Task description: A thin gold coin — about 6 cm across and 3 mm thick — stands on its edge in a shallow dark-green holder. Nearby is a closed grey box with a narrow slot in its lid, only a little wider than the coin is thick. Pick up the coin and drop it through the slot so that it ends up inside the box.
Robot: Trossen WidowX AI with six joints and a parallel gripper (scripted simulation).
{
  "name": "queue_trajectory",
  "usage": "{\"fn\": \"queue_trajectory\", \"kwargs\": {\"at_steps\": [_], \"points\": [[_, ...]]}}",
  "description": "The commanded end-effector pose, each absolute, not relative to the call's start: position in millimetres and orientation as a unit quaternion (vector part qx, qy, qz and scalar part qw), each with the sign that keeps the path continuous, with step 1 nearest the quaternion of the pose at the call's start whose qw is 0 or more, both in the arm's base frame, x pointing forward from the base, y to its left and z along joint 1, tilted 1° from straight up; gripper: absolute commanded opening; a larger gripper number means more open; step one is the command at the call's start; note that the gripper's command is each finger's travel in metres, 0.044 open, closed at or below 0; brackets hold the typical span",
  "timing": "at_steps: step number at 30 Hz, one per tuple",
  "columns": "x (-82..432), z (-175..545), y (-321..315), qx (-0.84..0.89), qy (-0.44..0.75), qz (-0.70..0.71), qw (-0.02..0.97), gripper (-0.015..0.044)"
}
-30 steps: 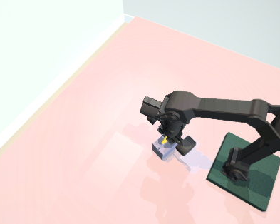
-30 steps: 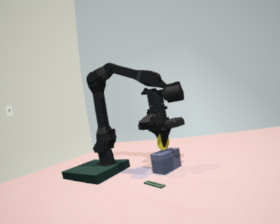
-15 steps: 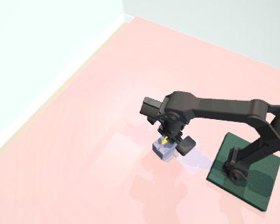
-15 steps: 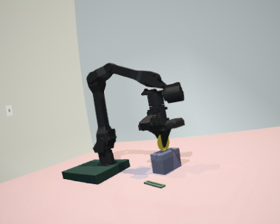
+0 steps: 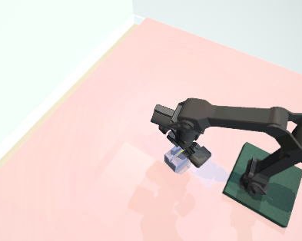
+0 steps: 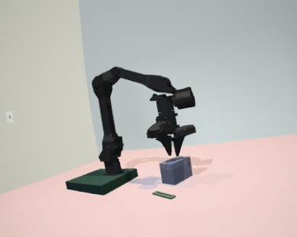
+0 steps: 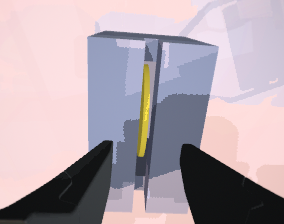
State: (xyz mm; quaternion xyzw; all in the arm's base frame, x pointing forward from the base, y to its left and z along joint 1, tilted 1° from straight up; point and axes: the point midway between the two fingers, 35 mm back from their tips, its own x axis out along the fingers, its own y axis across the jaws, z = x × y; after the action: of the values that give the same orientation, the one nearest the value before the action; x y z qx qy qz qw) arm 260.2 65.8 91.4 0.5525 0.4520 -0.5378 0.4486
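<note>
The gold coin [image 5: 179, 153] [image 7: 146, 110] shows as a thin yellow edge in the slot of the grey box [image 5: 177, 165] [image 6: 171, 174] [image 7: 110, 85], lined up with the slot apart from a slight slant. In the exterior view no part of the coin shows above the lid; how deep it sits is not clear. My gripper [image 6: 174, 155] [image 7: 147, 151] is part open and empty, pointing down just above the box, with its fingertips on either side of the slot line. The green holder [image 6: 172, 197] lies empty beside the box.
The arm's dark-green base plate [image 5: 236, 180] [image 6: 85, 187] stands on the pink surface, on the arm side of the box. Walls stand behind. The arm reaches over the box and hides part of it in the top view.
</note>
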Motion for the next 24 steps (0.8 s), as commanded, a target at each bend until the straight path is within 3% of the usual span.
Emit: {"fn": "queue_trajectory", "kwargs": {"at_steps": [1, 12, 24], "points": [[260.3, 91.5, 65.8, 0.553, 0.452, -0.538, 0.449, 0.0161], [258.6, 130.6, 64.8, 0.551, 0.453, -0.54, 0.448, 0.044], [255.1, 152.0, 63.7, 0.549, 0.454, -0.542, 0.447, 0.044]]}}
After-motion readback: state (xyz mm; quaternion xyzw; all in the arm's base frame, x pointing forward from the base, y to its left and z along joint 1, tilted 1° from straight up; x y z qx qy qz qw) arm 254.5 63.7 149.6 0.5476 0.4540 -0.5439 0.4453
